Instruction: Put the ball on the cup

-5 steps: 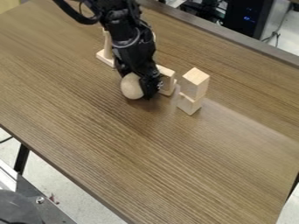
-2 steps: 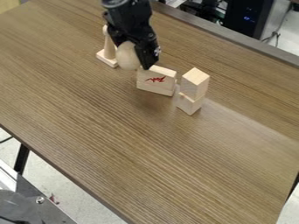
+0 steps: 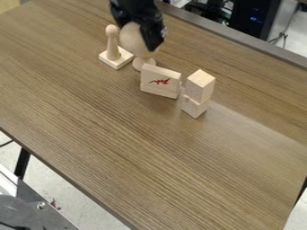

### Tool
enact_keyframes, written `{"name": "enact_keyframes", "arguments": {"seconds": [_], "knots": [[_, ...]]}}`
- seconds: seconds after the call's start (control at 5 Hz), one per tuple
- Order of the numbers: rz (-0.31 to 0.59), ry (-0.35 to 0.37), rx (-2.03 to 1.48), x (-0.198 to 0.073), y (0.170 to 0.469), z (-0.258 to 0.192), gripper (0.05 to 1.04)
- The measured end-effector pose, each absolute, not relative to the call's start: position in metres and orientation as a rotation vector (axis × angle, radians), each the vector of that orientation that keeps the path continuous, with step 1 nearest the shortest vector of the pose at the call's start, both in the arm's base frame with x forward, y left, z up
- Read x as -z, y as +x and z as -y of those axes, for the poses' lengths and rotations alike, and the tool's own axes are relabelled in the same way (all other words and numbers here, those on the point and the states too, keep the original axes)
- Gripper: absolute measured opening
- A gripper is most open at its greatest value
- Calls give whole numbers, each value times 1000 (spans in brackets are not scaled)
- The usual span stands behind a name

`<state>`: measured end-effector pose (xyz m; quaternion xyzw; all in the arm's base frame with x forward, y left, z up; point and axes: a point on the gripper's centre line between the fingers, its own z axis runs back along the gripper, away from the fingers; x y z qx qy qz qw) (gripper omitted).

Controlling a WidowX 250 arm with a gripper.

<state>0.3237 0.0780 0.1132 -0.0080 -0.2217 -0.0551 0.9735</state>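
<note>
A black claw (image 3: 141, 36) is clamping a pale wooden ball (image 3: 133, 38) above a brown wood-grain table (image 3: 150, 143), near the far edge. The ball is sitting between the claw's 2 fingers, with 1 dark finger running down its right side in the camera view and the other meeting its upper left. Much of the ball's rounded face is showing toward the camera, and its lower part is hanging out below the grip.

Just beneath the ball in the camera view, a round wooden piece (image 3: 139, 64) is standing behind a flat block (image 3: 160, 81), which is partly hiding it; whether ball and piece are touching, the view is not telling. The flat block is standing on its edge and bearing a red mark on its near face.

To the left, a knobbed wooden peg (image 3: 112, 43) is rising upright from a square base (image 3: 116, 60). On the right, 2 pale blocks are forming a stack, the upper block (image 3: 199, 85) resting on the lower block (image 3: 195, 107), just beside the flat block. Behind the table, a dark case (image 3: 255, 18) is showing small blue lights.
</note>
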Motion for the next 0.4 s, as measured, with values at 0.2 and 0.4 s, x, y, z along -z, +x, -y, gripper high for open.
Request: {"name": "enact_keyframes", "arguments": {"seconds": [0.2,0.4], "knots": [[464,-7,107,-118,334,-82,770],[480,-11,101,-120,346,-85,770]]}}
